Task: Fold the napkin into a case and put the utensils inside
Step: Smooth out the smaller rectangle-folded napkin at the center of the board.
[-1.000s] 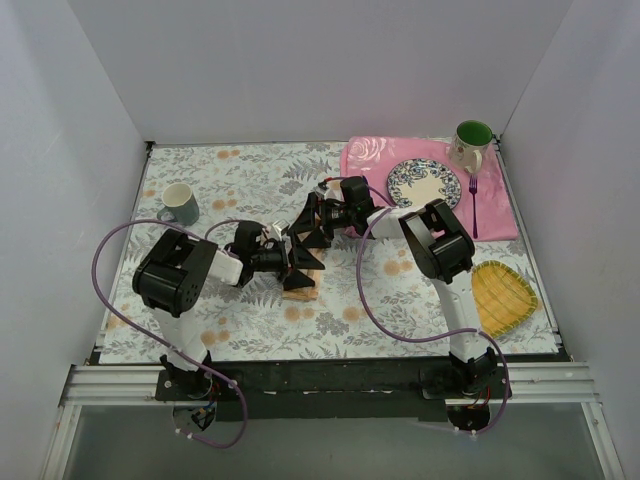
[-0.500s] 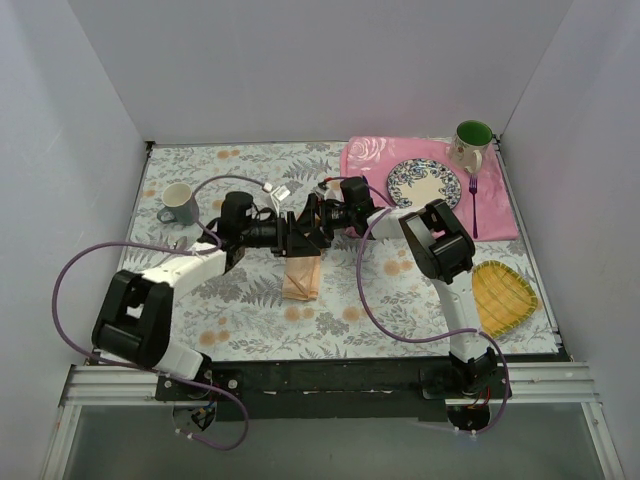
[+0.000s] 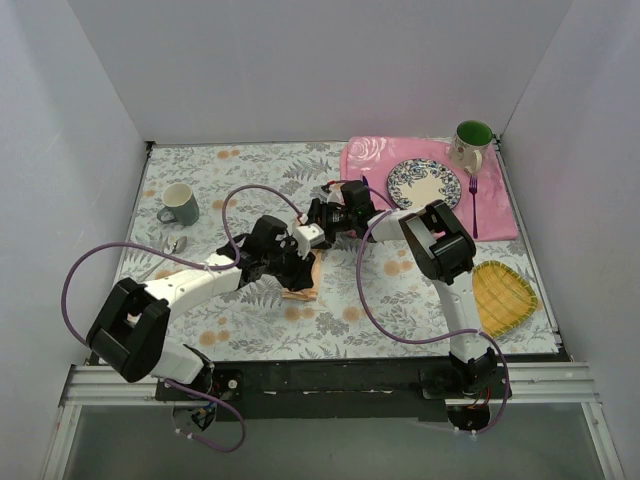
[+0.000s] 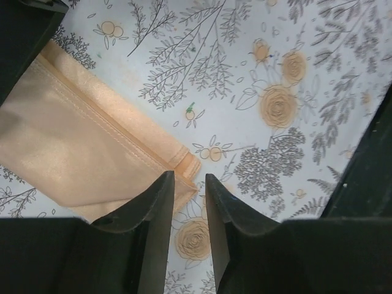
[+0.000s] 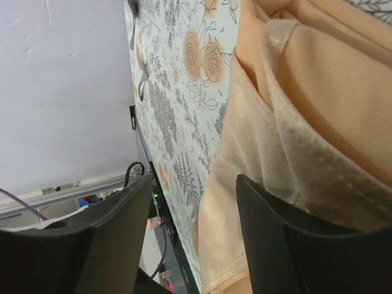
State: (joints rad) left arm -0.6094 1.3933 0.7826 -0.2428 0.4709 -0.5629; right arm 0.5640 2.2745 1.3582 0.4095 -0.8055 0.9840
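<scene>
Left claw (image 4: 188,179) barely ajar, napkin (image 4: 79,147) corner at its tips — right claw (image 5: 193,184) wide, loosely astride it

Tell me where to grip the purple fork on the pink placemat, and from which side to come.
Grip the fork by the near half of its handle, from straight above, pinching across its width. It lies flat on the placemat, tines toward the mug, with the plate close on its left; the near end looks freest.
</scene>
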